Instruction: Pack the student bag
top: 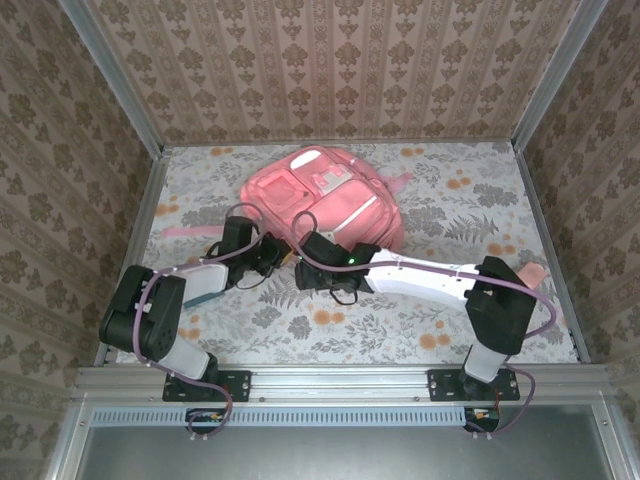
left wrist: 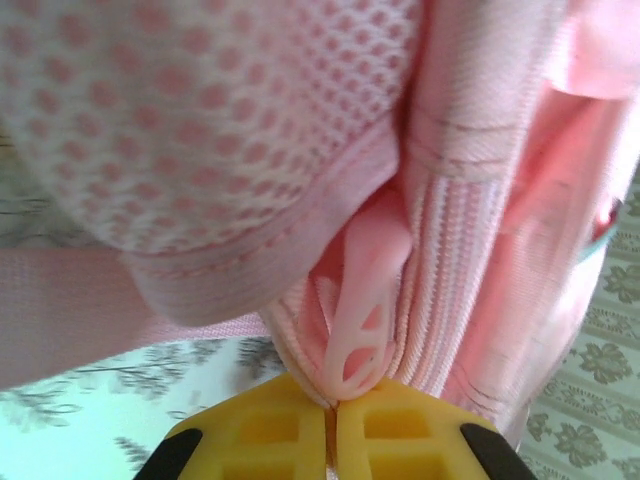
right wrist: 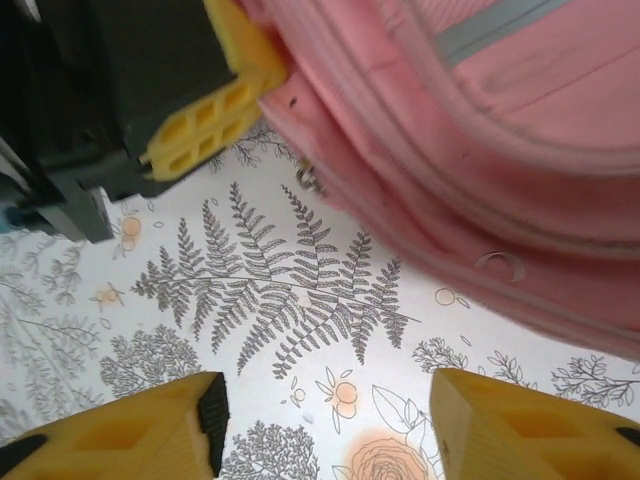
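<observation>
— Where's the student bag (top: 325, 195)?
— Far-centre on the floral tablecloth (top: 480, 200). The left gripper (left wrist: 332, 425) is pinched together on its fabric edge; the right gripper (right wrist: 325, 405) hangs just beside the bag, jaws apart.

Top view: you have bright, even overhead light, only soft shadows under both arms, no glare. Left wrist view: the student bag (left wrist: 250, 130) sits too close, so the mesh is soft at 11 o'clock and the highlights wash out at 2 o'clock. Right wrist view: the tablecloth (right wrist: 290, 290) print is sharp at centre, and the bag edge blurs toward 3 o'clock.
</observation>
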